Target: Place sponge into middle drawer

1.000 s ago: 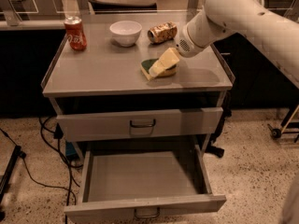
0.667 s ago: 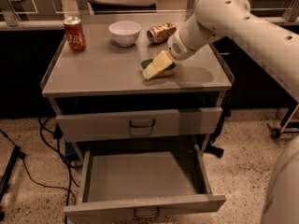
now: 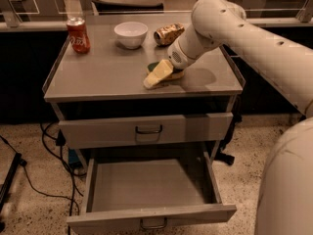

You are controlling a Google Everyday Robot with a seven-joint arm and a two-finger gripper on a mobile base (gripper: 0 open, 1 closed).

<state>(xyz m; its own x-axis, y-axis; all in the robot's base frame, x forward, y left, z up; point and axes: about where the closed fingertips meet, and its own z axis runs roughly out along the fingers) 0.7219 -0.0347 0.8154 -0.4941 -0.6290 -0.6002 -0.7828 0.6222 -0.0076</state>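
Note:
The sponge point(image 3: 153, 66) lies on the cabinet top point(image 3: 98, 77) right of centre; only its dark green edge and a bit of yellow foam show. My gripper point(image 3: 157, 74) comes in from the right and lies low over the sponge, covering most of it. The middle drawer point(image 3: 151, 213) is the lower grey drawer. It is pulled out wide below and its inside holds nothing. The grey drawer above it point(image 3: 146, 129) is closed.
A red soda can point(image 3: 78, 35) stands at the top's back left, a white bowl point(image 3: 131, 34) at the back centre, and a crushed gold can point(image 3: 168, 34) lies behind the gripper. Cables point(image 3: 44, 146) run along the floor to the left. My arm point(image 3: 254, 38) spans the right side.
My gripper has shifted slightly left and down over the sponge. The sponge and the drawers have not moved.

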